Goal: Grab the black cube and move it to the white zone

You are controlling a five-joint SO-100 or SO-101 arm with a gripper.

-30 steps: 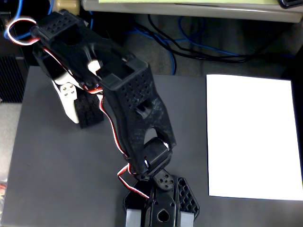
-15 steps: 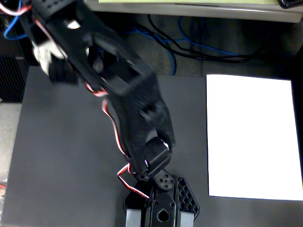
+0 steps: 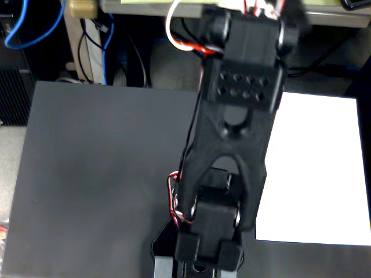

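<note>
One black arm [image 3: 235, 145] crosses the fixed view from the bottom centre to the top edge above the dark grey table [image 3: 98, 174]. Its claw lies outside the frame, so the jaw opening cannot be determined. The white zone [image 3: 316, 168] lies flat at right. The black cube is not visible.
</note>
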